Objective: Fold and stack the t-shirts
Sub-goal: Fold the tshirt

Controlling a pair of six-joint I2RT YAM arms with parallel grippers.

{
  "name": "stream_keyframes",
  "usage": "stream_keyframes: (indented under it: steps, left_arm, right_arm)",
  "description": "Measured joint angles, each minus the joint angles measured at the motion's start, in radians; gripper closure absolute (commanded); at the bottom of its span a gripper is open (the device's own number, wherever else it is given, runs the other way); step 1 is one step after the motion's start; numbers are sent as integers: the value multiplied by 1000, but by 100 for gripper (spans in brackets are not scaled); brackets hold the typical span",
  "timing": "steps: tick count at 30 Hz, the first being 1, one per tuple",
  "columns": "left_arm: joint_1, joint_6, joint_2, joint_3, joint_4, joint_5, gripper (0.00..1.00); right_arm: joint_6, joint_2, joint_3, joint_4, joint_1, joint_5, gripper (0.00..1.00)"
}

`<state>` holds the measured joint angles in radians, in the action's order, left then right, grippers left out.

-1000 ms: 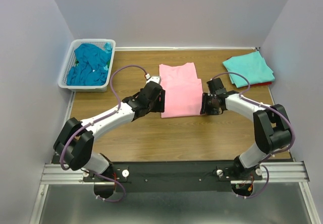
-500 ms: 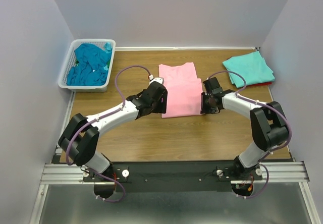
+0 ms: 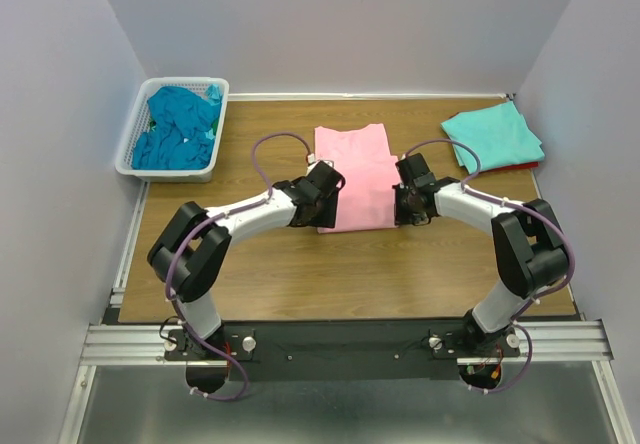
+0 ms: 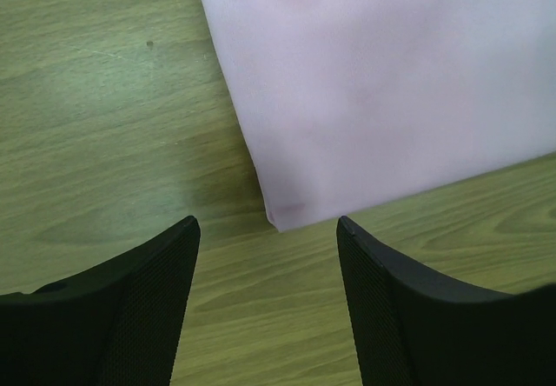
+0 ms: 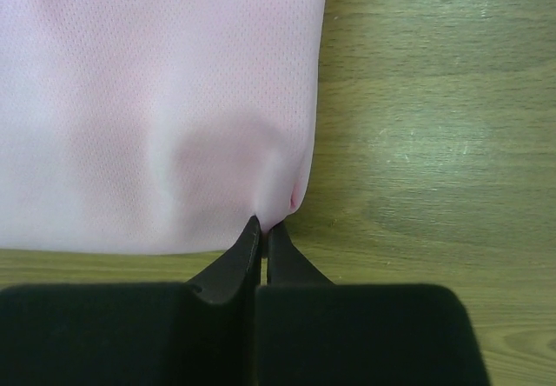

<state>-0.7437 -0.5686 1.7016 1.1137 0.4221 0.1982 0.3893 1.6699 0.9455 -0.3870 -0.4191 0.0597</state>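
Our right gripper is pinched shut on the near right corner of the light pink t-shirt, the cloth puckering at the tips; how much fabric sits between the fingers is hidden from us; our left gripper stands wide, its fingers on either side of the near left corner, and we cannot tell whether they touch it; the shirt lies folded mid-worktop; at the far right corner a light aqua t-shirt covers a red t-shirt, only a sliver showing; at the far left corner a white basket holds crumpled teal-blue t-shirts, their number unclear.
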Motion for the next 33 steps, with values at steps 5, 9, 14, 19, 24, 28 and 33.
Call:
stream_keyframes:
  steps: [5,9,14,19,24,28,33]
  left_arm:
    - [0,-7,77,34,35,0,48]
    - [0,-6,124,67,51,0,48]
    - [0,-7,149,82,60,-2,50]
    - [0,-8,159,92,62,-12,61]
    - [-2,-12,170,106,64,-28,81]
    - [-5,-14,171,106,57,-34,100]
    - [-5,-15,130,56,49,-35,100]
  right_arm:
    - [-4,0,0,0,-9,0,96]
    - [-6,0,0,0,-13,0,96]
    - [-6,0,0,0,-13,2,96]
    - [-6,0,0,0,-14,3,96]
    - [-7,0,1,0,-14,3,96]
    - [-11,-3,1,-1,-14,3,99]
    - [-18,-28,-8,-43,-32,-3,99]
